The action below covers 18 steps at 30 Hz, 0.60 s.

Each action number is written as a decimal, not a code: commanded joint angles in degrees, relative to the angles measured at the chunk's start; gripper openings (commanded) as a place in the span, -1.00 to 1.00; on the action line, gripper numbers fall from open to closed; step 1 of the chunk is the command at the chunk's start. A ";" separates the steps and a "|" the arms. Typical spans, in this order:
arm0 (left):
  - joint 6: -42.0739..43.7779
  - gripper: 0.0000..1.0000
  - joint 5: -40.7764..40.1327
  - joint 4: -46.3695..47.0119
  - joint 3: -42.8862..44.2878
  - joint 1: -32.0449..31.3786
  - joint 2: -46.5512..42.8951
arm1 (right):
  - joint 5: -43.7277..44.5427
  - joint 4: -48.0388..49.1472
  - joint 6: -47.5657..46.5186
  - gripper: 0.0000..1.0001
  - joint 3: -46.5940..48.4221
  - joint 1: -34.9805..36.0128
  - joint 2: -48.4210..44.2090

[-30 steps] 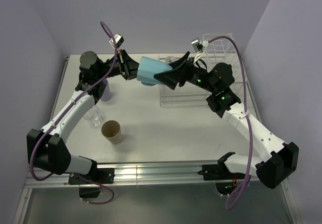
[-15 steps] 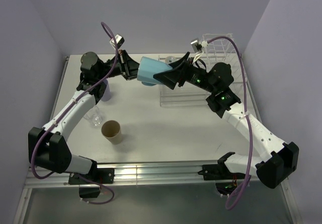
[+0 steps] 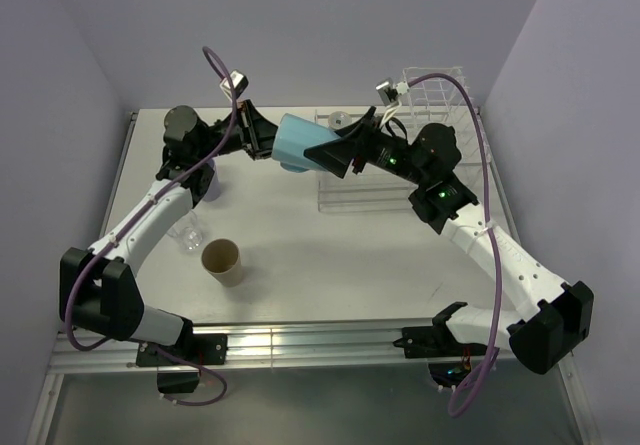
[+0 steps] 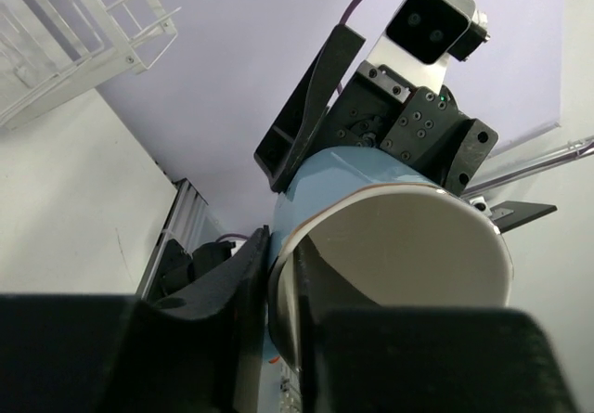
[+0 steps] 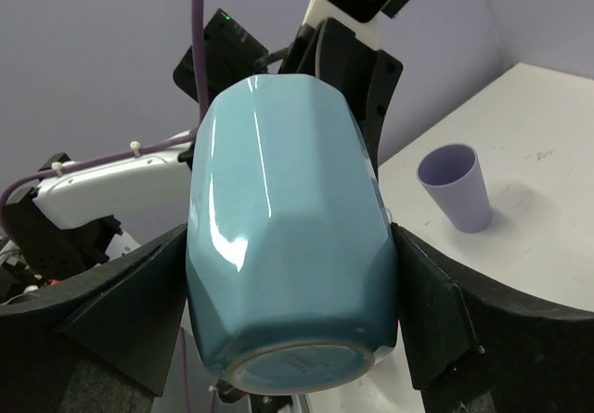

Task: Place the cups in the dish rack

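Top: blue mug (image 3: 293,143) in mid-air between left gripper (image 3: 262,137) and right gripper (image 3: 335,145), at the left end of the rack (image 3: 440,90).
Left wrist: left gripper opening around the mug rim, one finger inside.
Right wrist: right gripper fingers flank the mug body; can't tell if they grip.

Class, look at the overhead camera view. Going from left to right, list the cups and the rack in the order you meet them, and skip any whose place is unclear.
clear glass → tan cup → light blue mug, held in the air → dish rack. The lavender tumbler is left out because it overlaps its neighbours.
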 commanded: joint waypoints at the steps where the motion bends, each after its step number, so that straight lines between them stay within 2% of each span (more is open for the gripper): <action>1: -0.85 -0.51 -2.86 6.09 0.49 -0.55 0.00 | -0.80 -0.78 0.97 -1.00 2.61 1.05 -1.63; 8: -0.50 -0.32 -3.65 6.27 -0.30 -0.55 -0.35 | 1.66 -3.69 0.17 -1.00 2.52 0.44 -3.30; 18: -2.17 -0.31 -4.53 9.43 -2.32 -0.55 0.44 | 2.20 -3.95 1.75 -1.00 0.33 -2.99 -5.58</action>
